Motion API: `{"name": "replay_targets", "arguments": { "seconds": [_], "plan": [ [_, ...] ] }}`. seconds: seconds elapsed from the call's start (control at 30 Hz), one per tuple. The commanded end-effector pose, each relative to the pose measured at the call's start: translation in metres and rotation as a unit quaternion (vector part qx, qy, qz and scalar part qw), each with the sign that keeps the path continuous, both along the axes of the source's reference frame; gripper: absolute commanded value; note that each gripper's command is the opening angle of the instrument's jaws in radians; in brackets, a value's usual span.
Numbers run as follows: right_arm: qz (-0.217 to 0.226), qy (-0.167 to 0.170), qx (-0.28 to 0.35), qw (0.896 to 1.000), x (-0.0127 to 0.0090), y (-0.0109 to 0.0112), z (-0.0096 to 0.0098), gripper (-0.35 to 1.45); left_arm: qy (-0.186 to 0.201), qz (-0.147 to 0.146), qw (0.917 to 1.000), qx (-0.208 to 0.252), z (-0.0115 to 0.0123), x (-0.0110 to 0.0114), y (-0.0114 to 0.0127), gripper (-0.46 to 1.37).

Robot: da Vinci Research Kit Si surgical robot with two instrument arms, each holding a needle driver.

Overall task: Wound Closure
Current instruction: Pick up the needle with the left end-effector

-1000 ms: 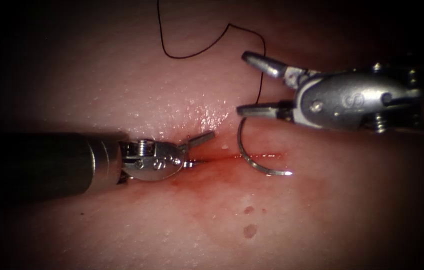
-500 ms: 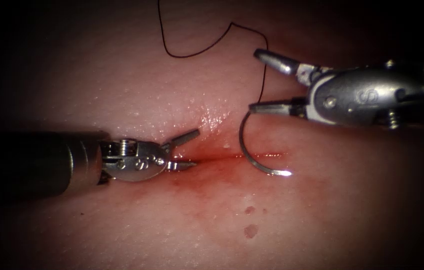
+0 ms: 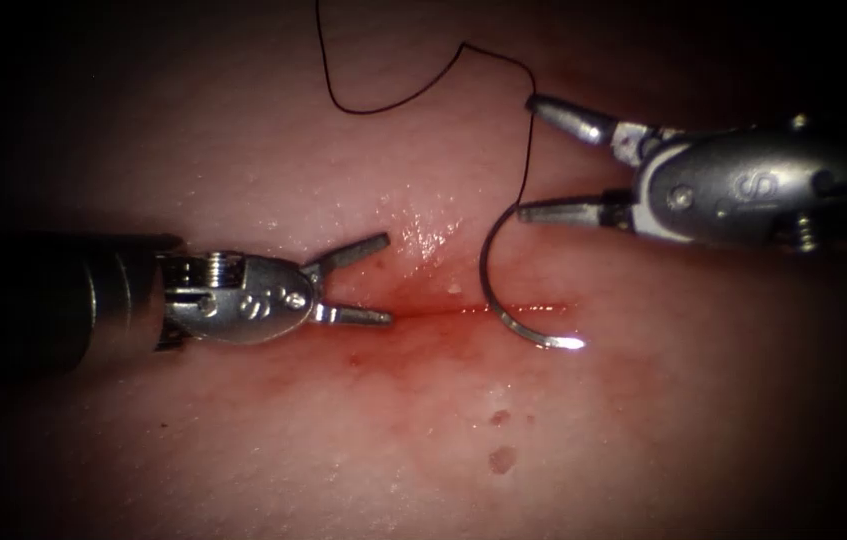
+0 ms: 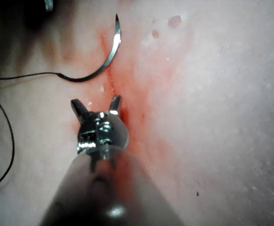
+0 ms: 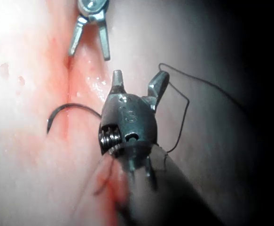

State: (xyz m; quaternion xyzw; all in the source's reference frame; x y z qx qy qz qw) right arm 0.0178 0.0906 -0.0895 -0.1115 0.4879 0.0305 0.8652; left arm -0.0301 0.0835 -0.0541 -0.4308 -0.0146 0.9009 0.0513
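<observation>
— Backing my left tool [image 3: 358, 280] off the cut [image 3: 443, 312], jaws spread and empty, I left the needle [image 3: 503, 300] free.

— My right tool [image 3: 533, 158] drew away too, wide open, holding nothing. The needle lay across the cut, tip pointing right, thread [image 3: 393, 100] trailing upward.

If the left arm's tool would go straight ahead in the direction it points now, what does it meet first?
Likely the curved steel needle lying across the red cut; the left tool, jaws open and empty, points along that cut toward it. Depth is uncertain.

Bright centre, dark vignetted edges
</observation>
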Motion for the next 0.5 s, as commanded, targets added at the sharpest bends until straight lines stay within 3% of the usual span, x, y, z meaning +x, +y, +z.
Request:
{"name": "replay_targets", "arguments": {
  "seconds": [0.03,0.3,0.5],
  "plan": [
    [-0.004,0.000,0.002,1.000,0.0000,0.0000,0.0000,1.20,0.005,0.013,0.9999,0.004,-0.0001,-0.0001,0.0002,0.51],
    [-0.005,0.000,0.002,1.000,-0.0002,0.0001,0.0001,1.19,0.003,0.099,0.9942,0.043,-0.0004,-0.0017,0.0018,0.51],
    [-0.006,0.000,0.003,1.000,-0.0006,0.0002,0.0001,1.19,0.010,0.144,0.9876,0.061,-0.0002,-0.0037,0.0019,0.48]
  ]
}}
